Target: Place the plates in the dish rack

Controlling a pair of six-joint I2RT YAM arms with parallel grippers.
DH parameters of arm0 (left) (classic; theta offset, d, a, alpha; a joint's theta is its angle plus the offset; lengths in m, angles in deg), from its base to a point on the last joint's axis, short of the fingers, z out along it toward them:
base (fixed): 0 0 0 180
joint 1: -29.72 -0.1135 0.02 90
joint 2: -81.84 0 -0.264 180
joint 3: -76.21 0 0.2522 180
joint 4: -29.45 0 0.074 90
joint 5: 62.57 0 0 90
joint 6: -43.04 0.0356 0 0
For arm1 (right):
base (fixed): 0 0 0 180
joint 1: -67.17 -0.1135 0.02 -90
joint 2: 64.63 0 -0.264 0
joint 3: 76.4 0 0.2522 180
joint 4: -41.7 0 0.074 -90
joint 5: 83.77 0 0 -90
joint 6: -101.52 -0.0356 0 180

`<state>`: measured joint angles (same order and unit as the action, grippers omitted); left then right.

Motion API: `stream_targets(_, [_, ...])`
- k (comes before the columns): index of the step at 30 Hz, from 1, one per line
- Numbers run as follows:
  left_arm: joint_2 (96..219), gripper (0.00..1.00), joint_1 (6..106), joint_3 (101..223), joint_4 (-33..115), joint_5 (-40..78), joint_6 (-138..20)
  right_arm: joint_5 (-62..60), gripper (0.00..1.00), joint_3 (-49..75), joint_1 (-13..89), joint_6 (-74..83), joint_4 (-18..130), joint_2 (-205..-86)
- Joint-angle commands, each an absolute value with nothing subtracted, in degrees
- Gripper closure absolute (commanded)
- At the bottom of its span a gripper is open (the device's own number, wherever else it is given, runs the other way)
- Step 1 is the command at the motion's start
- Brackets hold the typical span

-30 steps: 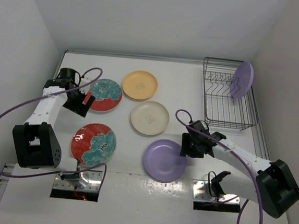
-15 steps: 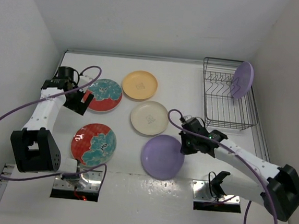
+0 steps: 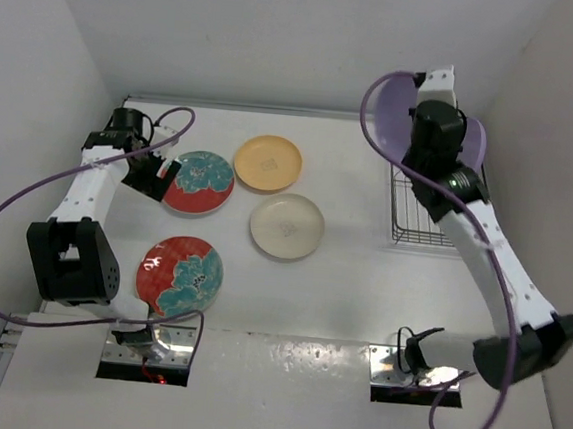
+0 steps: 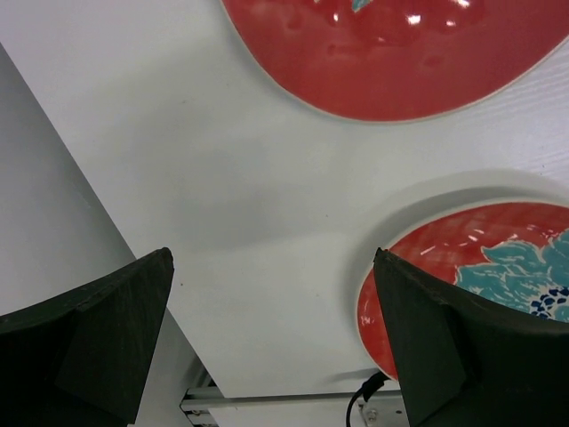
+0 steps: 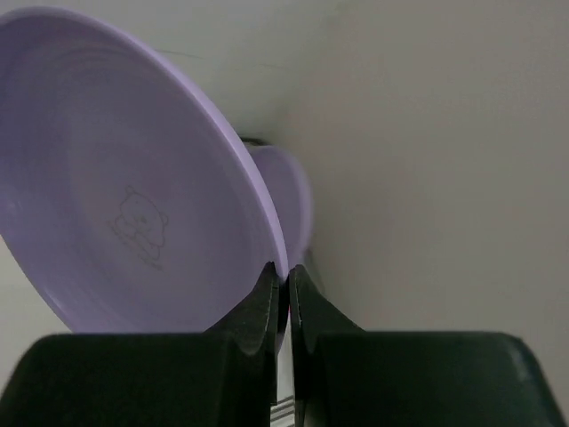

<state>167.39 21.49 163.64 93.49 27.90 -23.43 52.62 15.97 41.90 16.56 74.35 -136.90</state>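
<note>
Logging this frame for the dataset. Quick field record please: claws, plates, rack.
left claw: open, empty, by the edge of the far red plate
right claw: shut on the rim of the held plate, lilac, raised above the rack
in rack: racked plate, lilac, upright
flat on table: far red plate, near red plate, orange plate, cream plate
not yet racked: five, counting the held plate
</note>
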Motion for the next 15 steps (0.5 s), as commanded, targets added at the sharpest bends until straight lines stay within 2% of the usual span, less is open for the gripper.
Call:
stream_targets(1, [170.2, 0.01, 21.9, 167.7, 93.0, 28.1, -24.2, 69.5, 1.00, 16.8, 49.6, 39.5, 57.2, -146.6])
stream_targets(6, [175.4, 0.01, 21.9, 172.0, 93.0, 28.1, -24.8, 71.1, 1.00, 23.4, 56.9, 50.2, 44.6, -159.4])
stream_targets(7, [176.3, 0.01, 21.9, 173.5, 93.0, 28.1, -25.3, 71.4, 1.00, 24.4, 57.6, 52.1, 37.0, -163.7])
stream_targets(9, [178.9, 0.01, 21.9, 174.7, 93.0, 28.1, -25.3, 72.2, 1.00, 26.6, 58.4, 60.6, 31.6, -169.2])
stream_targets(10, [179.7, 0.01, 21.9, 175.7, 93.0, 28.1, -25.3, 72.4, 1.00, 27.4, 58.7, 64.7, 24.4, -170.5])
stream_targets(15, [183.0, 0.01, 21.9, 177.1, 93.0, 28.1, -25.9, 74.2, 1.00, 32.5, 59.7, 74.1, 12.0, -177.6])
